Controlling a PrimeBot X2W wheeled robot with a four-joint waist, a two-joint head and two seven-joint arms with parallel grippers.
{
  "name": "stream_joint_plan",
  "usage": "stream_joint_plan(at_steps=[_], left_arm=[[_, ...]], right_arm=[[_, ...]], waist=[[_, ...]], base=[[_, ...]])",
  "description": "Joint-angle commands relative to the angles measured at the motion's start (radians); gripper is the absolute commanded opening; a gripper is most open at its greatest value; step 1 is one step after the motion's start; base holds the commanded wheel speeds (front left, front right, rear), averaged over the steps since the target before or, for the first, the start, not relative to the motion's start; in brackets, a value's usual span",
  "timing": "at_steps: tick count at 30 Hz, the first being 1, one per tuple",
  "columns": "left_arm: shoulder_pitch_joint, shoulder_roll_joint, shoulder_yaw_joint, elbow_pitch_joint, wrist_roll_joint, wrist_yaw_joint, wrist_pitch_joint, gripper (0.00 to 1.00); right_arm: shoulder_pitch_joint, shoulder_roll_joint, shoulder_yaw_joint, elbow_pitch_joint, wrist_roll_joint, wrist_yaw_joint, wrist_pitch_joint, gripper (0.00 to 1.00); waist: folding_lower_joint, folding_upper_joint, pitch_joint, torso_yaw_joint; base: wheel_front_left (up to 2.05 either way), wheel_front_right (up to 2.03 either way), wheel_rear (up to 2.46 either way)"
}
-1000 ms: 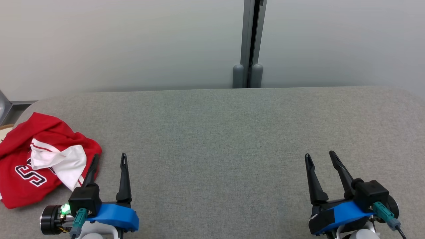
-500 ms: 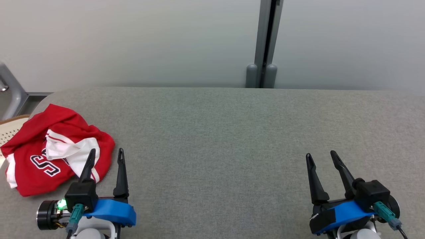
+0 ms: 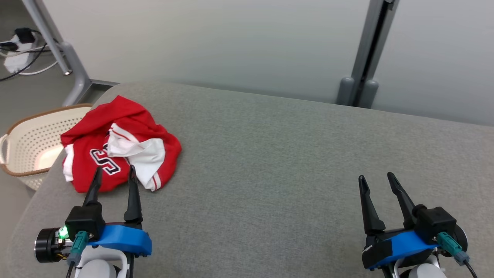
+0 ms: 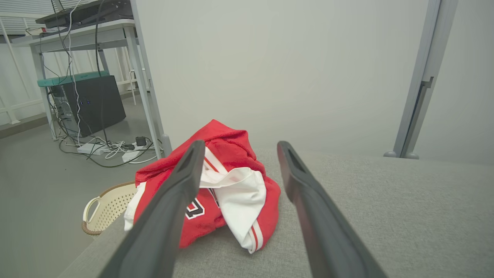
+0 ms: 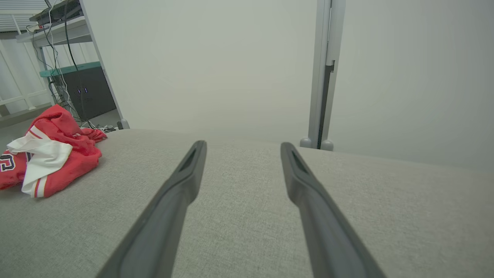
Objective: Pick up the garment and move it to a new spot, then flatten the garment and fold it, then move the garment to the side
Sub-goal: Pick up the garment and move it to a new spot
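The head view looks forward and down from above the near edge of the grey bench, facing the pale wall. The left wrist view sits low over the bench, looking along the left fingers at the garment close ahead. The right wrist view, equally low, looks along the right fingers, the garment well off at its left edge. All three share bench, garment, wall and grey post.
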Motion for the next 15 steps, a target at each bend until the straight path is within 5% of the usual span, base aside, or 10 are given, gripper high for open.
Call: stream_joint_plan(at_steps=[1, 15], left_arm=[[-0.018, 0.008, -0.001, -0.001, -0.007, 0.003, -0.003, 1.00], [-0.022, 0.015, 0.005, -0.005, -0.025, 0.015, -0.003, 1.00]], right_arm=[[-0.007, -0.003, -0.002, -0.002, -0.009, 0.002, -0.004, 1.00], [-0.034, -0.003, -0.009, -0.005, -0.030, 0.002, -0.004, 1.00]], waist=[[0.0000, -0.0001, 0.018, 0.039], [0.0000, -0.0001, 0.053, 0.217]], base=[[0.00, 0.00, 0.00], [0.00, 0.00, 0.00]])
